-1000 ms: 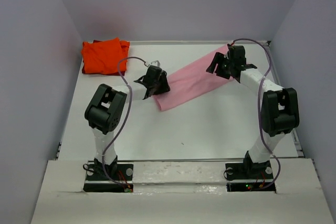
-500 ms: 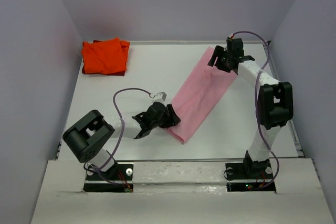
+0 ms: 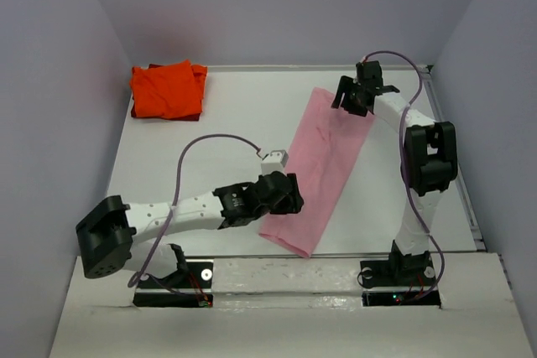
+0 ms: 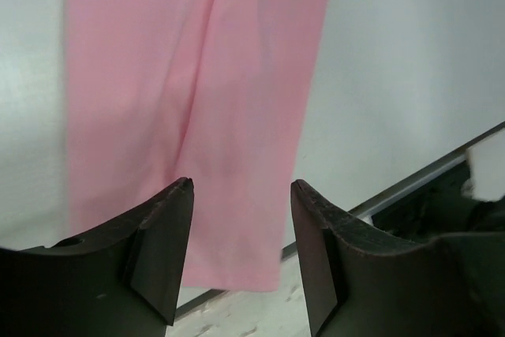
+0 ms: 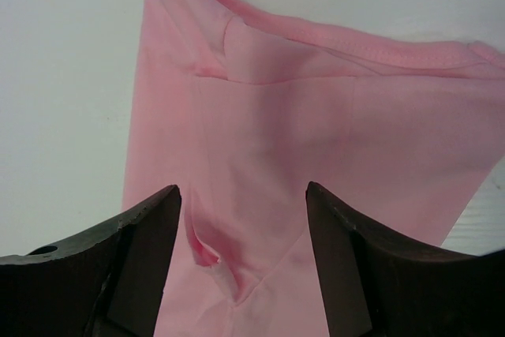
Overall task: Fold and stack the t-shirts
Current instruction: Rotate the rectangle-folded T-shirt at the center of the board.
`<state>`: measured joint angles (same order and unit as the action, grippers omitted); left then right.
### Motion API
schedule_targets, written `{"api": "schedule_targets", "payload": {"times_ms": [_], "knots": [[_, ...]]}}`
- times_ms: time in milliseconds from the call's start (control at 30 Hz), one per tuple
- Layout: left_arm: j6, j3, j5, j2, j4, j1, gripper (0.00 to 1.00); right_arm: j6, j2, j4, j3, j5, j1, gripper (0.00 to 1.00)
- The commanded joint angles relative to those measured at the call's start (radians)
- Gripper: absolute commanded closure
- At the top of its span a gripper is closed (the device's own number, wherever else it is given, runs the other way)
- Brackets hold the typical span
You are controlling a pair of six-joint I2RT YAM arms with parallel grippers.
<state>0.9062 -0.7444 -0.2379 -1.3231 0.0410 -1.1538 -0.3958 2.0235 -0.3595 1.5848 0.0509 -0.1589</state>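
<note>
Top view, pink t-shirt (image 3: 323,153): lies flat on the table (image 3: 218,132) as a long narrow strip. Its long axis runs on a diagonal from the far right towards the near middle.
Top view, orange-red t-shirt (image 3: 166,90): bunched or folded in the far left corner, well apart from the pink one and from both arms.
Top view, left claw (image 3: 289,194): stands at the strip's left long edge, close to its near end. This arm is the nearer to that end.
Top view, right claw (image 3: 351,98): stands over the strip's far end. This arm is the nearer to that end.
Left wrist view, claw state: fingers (image 4: 170,226) spread, nothing pinched. Pink cloth lies below and between them, with the strip running away from the claw. The short near edge shows low in the gap.
Right wrist view, claw state: fingers (image 5: 146,234) spread, nothing pinched. Pink cloth fills the gap, a hemmed edge crosses beyond the tips, and a small pucker sits by the left finger.
Judgement, deciding relation: one claw sits at each end of the long axis, but straightening the strip on the table looks the likely next move. For a later fold, each claw would have to drop and close on the cloth beneath it.
Judgement, progress: the pink t-shirt is narrowed but not yet folded short, and it is not yet stacked.
</note>
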Motion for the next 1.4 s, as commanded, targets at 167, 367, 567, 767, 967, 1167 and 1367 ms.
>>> {"api": "schedule_targets", "payload": {"times_ms": [167, 367, 567, 767, 967, 1167, 1367], "knots": [[-0.352, -0.492, -0.181, 0.140, 0.188, 0.207, 0.36, -0.011, 0.075, 0.013, 0.080, 0.055, -0.010, 0.30], [-0.668, -0.632, -0.299, 0.061, 0.125, 0.440, 0.36, -0.037, 0.135, 0.028, 0.080, 0.118, -0.010, 0.30], [-0.757, -0.460, -0.316, 0.114, -0.124, 0.537, 0.35, -0.031, 0.221, 0.002, 0.155, 0.116, -0.010, 0.30], [-0.727, -0.363, -0.282, 0.170, -0.161, 0.566, 0.34, -0.048, 0.394, -0.067, 0.380, 0.193, -0.010, 0.30], [-0.689, -0.372, -0.276, 0.183, -0.118, 0.595, 0.34, -0.098, 0.581, -0.090, 0.684, 0.410, -0.010, 0.25], [-0.673, -0.380, -0.213, 0.162, -0.101, 0.618, 0.33, -0.170, 0.720, -0.049, 0.860, 0.574, -0.010, 0.23], [-0.653, -0.388, -0.155, 0.136, -0.092, 0.643, 0.33, -0.232, 0.753, 0.086, 0.847, 0.681, -0.028, 0.19]]}}
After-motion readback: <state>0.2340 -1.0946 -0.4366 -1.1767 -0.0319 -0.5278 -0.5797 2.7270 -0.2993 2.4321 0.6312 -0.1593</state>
